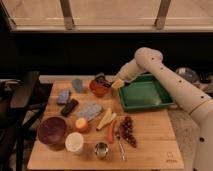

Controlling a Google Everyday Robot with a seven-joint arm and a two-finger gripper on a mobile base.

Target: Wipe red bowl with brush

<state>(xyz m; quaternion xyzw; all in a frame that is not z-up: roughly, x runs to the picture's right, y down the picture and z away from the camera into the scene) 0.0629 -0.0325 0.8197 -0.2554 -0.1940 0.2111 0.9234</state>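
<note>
The brush [103,78] is gripped tight by the end effector [118,83], just right of the red bowl [98,88] on the counter [150,145]; bristles should be swept lightly around its inside.

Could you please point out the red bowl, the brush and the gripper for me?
red bowl [98,90]: camera view, on its front wall.
brush [102,78]: camera view, on the dark head above the bowl's rim.
gripper [117,83]: camera view, at its fingertips, just right of the bowl.
</note>
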